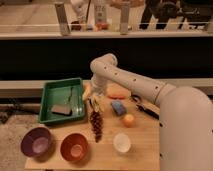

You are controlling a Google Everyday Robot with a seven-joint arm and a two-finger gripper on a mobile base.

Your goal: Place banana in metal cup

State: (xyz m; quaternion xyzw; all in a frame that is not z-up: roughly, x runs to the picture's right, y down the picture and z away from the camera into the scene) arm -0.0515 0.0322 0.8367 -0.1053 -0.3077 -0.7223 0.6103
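The banana (95, 104), small and yellow with dark marks, lies on the wooden table (145, 145) just right of the green tray. My gripper (94, 99) hangs from the white arm (130, 82) straight down onto the banana and hides its upper part. A pale round cup (121, 142), the only cup in view, stands open side up near the table's front edge, well in front of the gripper and a little right. It holds nothing that I can see.
A green tray (50, 92) at the left holds a grey block (61, 109). A dark red grape-like cluster (96, 125) lies just in front of the banana. Nearby are a blue object (118, 106), an orange ball (129, 120), a purple bowl (36, 141) and an orange bowl (74, 146).
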